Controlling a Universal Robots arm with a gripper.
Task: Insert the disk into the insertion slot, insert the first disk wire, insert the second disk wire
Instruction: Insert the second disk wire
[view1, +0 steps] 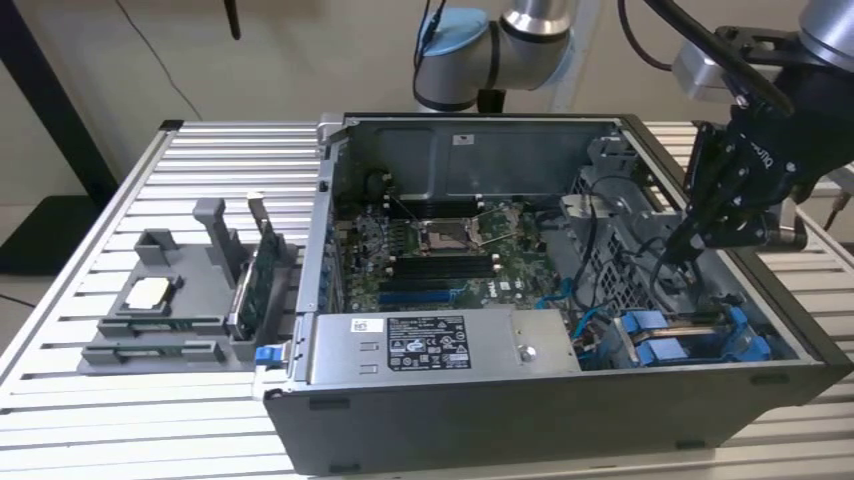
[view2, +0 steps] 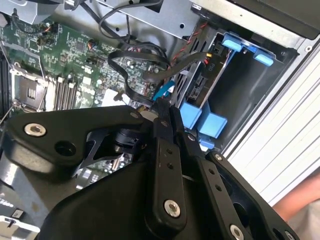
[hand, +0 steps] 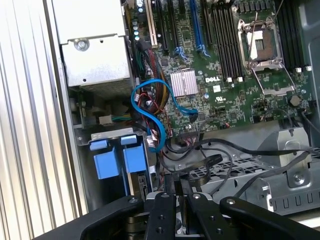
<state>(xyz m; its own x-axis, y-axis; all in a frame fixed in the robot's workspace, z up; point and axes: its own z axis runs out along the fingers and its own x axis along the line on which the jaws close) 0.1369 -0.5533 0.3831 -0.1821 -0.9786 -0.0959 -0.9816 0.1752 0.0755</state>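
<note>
We see the pincer (view1: 681, 250) lowered inside the computer case (view1: 534, 420), fingers drawn narrow, a black cable held, the disk (view1: 697, 335) in its blue carrier just below it, seated in the insertion slot (view1: 787, 345)

The motherboard (hand: 225, 75) is green, and a cable (hand: 150, 107) is bright blue. The claw (view2: 162, 107) is black; the bench (view1: 200, 150) is ribbed silver.

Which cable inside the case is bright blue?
The looping flat cable beside the power supply box; the cables near the tool are black.
</note>
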